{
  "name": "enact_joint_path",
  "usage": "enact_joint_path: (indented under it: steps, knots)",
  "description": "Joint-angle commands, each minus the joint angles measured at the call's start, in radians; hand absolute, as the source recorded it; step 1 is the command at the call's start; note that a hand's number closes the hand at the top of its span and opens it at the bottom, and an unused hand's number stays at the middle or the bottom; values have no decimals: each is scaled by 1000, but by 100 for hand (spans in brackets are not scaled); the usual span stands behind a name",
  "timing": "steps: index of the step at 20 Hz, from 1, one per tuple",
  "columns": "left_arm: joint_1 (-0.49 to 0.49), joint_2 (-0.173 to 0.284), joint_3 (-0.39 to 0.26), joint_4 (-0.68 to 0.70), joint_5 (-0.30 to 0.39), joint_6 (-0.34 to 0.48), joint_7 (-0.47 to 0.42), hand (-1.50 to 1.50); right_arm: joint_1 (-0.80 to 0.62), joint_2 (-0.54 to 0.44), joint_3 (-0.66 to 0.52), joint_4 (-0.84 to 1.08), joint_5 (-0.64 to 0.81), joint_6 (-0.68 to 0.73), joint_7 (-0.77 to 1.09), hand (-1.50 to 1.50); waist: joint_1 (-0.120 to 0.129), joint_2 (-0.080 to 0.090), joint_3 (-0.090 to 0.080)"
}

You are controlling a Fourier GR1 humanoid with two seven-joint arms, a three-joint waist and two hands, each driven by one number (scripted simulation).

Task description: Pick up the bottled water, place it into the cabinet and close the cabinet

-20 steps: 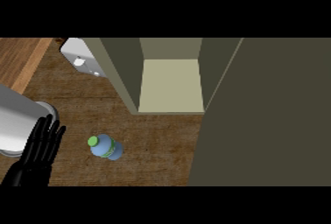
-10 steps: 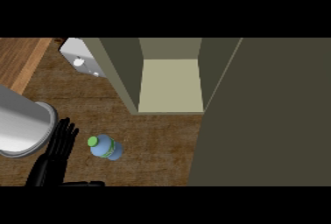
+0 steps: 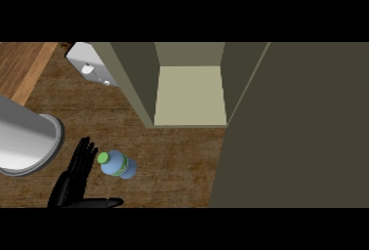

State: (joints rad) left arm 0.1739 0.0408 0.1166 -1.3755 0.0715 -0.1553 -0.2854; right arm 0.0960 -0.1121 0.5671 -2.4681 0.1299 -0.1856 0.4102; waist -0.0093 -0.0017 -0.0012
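Wooden worktop [image 3: 173, 146] | bottled water [image 3: 117, 164] upright before open cabinet [image 3: 191, 93] | left robot hand [image 3: 75, 178] just beside bottle, fingers straight, thumb out, grasping nothing | right robot hand unseen

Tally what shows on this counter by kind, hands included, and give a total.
Bottled water, green cap, standing on the counter: 1
Cabinet, door open: 1
White object beside the cabinet, kind unclear: 1
Black hand, fingers straight, just left of the bottle: 1
Large silver cylinder, at the left: 1
Total: 5
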Motion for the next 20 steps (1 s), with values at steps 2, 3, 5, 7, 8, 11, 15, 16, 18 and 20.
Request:
enact_joint_path:
  steps: [2,3,5,7,8,11,15,16,18,20]
  knots:
    - [-25,-4,4,84,-3,-15,-82,-150,8,1,71,-89,174,-39,52,-150,4,-1,0]
    - [-89,8,48,245,0,-24,-173,-150,31,-52,-55,-102,42,2,0,-150,-3,2,0]
    - [-73,-8,22,197,-19,2,-152,-150,82,-26,121,-118,186,-51,18,-150,-1,-2,0]
    - [-157,-12,52,376,-26,7,-252,-150,7,-45,25,-64,106,-22,3,-150,-2,1,0]
    - [-196,38,99,398,28,-48,-236,-150,41,-34,84,-110,167,-66,47,-150,-8,-1,-1]
    - [-235,16,95,511,-16,-6,-349,-150,75,-79,70,-141,119,-46,19,-150,-11,0,0]
    - [-330,38,139,675,-1,-21,-443,-150,7,-65,35,-112,97,-67,46,-150,-11,3,-2]
    - [-296,26,123,602,12,-24,-399,-150,18,-49,104,-60,169,-85,8,-150,-2,0,0]
    - [-346,14,141,666,16,-1,-436,-150,33,-101,20,-95,85,-57,-2,-150,-5,2,0]
    - [-389,-12,134,644,20,34,-408,-150,14,-83,40,-72,99,-76,-6,-150,-2,1,0]
